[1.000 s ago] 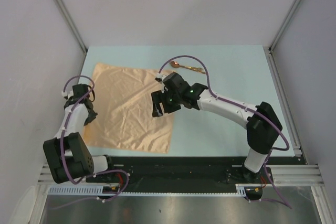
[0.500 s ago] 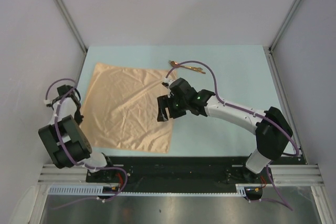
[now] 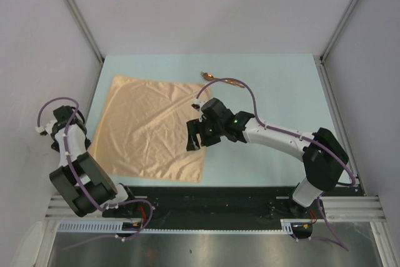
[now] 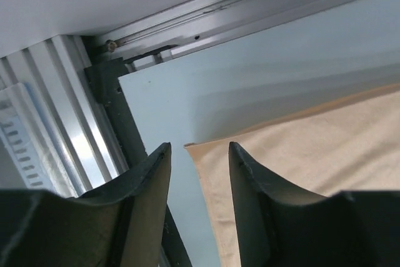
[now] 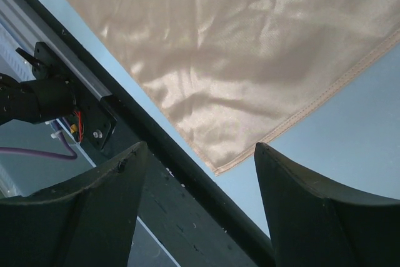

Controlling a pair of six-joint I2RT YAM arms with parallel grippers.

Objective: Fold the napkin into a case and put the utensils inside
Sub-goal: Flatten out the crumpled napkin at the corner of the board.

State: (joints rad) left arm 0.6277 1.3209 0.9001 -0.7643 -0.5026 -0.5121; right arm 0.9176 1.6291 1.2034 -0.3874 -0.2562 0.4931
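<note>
The peach-orange napkin (image 3: pixel 153 129) lies spread flat on the left half of the table. The copper-gold utensils (image 3: pixel 222 79) lie together beyond its far right corner, apart from both grippers. My right gripper (image 3: pixel 194 139) is open and empty above the napkin's right edge. In the right wrist view the napkin (image 5: pixel 237 48) fills the top, and its near corner sits between my open right gripper (image 5: pixel 200 151) fingers. My left gripper (image 3: pixel 62 123) is at the table's left edge, off the cloth. In the left wrist view it (image 4: pixel 199 154) is open and empty, with a corner of the napkin (image 4: pixel 312 148) below.
A black bar and metal rail (image 3: pixel 206 201) run along the table's near edge and show in the right wrist view (image 5: pixel 156 173). Grey walls with metal posts (image 3: pixel 75 14) enclose the table. The blue table surface (image 3: pixel 275 85) lies right of the napkin.
My left arm has pulled back from the napkin's left edge to the table's left side. My right gripper has slid slightly toward the near edge. The napkin has not moved.
</note>
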